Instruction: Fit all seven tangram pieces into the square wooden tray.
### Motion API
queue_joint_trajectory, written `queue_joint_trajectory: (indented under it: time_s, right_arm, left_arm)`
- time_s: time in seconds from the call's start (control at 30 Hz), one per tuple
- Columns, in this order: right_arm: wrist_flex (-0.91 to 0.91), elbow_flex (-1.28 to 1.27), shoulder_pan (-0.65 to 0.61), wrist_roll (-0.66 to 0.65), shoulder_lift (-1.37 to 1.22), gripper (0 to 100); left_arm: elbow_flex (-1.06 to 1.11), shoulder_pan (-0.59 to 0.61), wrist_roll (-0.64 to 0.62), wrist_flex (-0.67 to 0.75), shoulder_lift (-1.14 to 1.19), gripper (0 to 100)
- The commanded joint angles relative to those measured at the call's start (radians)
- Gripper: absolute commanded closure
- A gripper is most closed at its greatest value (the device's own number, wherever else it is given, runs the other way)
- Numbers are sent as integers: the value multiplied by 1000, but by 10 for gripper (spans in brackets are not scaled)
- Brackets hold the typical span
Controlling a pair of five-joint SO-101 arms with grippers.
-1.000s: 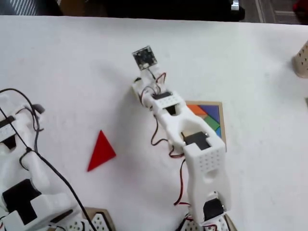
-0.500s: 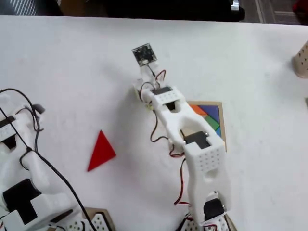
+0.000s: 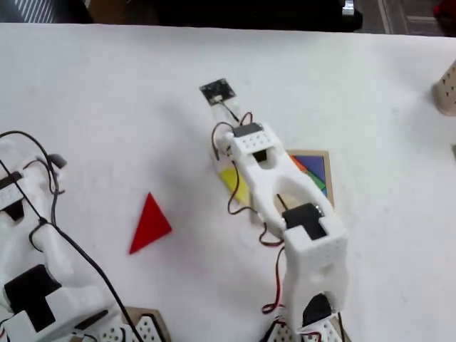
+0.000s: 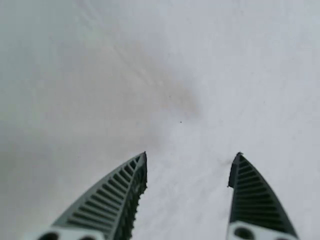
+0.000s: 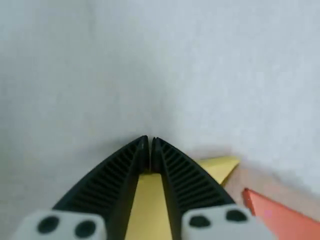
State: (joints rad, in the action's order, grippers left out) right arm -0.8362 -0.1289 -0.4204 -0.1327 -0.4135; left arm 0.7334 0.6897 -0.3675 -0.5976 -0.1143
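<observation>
The right gripper [image 5: 149,140] is clenched, its jaws all but touching, over the yellow piece [image 3: 235,184], which sits mid-frame in the high view just left of the wooden tray [image 3: 328,174]; whether it actually grips the piece I cannot tell; the red triangle [image 3: 149,224] lies lower left on the counter [image 3: 107,107], well apart; the left gripper [image 4: 190,156] is released, jaws spread above the counter.

2 arms [image 3: 306,235] [image 3: 35,285], 1 tray [image 3: 329,178], 1 red tri [image 3: 148,224]
</observation>
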Motion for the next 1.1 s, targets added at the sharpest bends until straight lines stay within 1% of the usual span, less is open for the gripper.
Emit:
queue_joint_trajectory:
  time_s: [0.0, 0.2, 0.33, 0.47, 0.63, 0.67, 0.77, 0.83, 1.0, 1.07]
  right_arm:
    - [-16, -97, -10, 14, 199, 981]
    - [-15, -330, -18, 14, 516, 981]
    - [-15, -436, -19, 14, 622, 981]
    - [-15, -508, -21, 17, 634, 977]
    - [-33, -545, -38, 132, 645, 977]
    - [-48, -543, -47, 133, 645, 977]
    - [-59, -543, -73, 133, 647, 977]
    - [-59, -546, -85, 133, 645, 977]
    - [-28, -552, -45, 141, 633, 978]
    - [28, -578, -22, 141, 633, 978]
  left_arm:
    - [-6, -16, 28, 26, -4, 732]
    - [-6, -16, 28, 26, -4, 732]
    - [-6, -16, 28, 26, -4, 732]
    - [-5, -21, 28, 25, -4, 732]
    - [-2, -88, 31, 3, -12, 732]
    - [-3, -102, 38, -8, -12, 731]
    - [-3, -139, 123, -18, -12, 731]
    - [-2, -150, 137, -18, -12, 732]
    - [20, -168, 143, -11, -13, 732]
    - [28, -189, 167, -11, -15, 732]
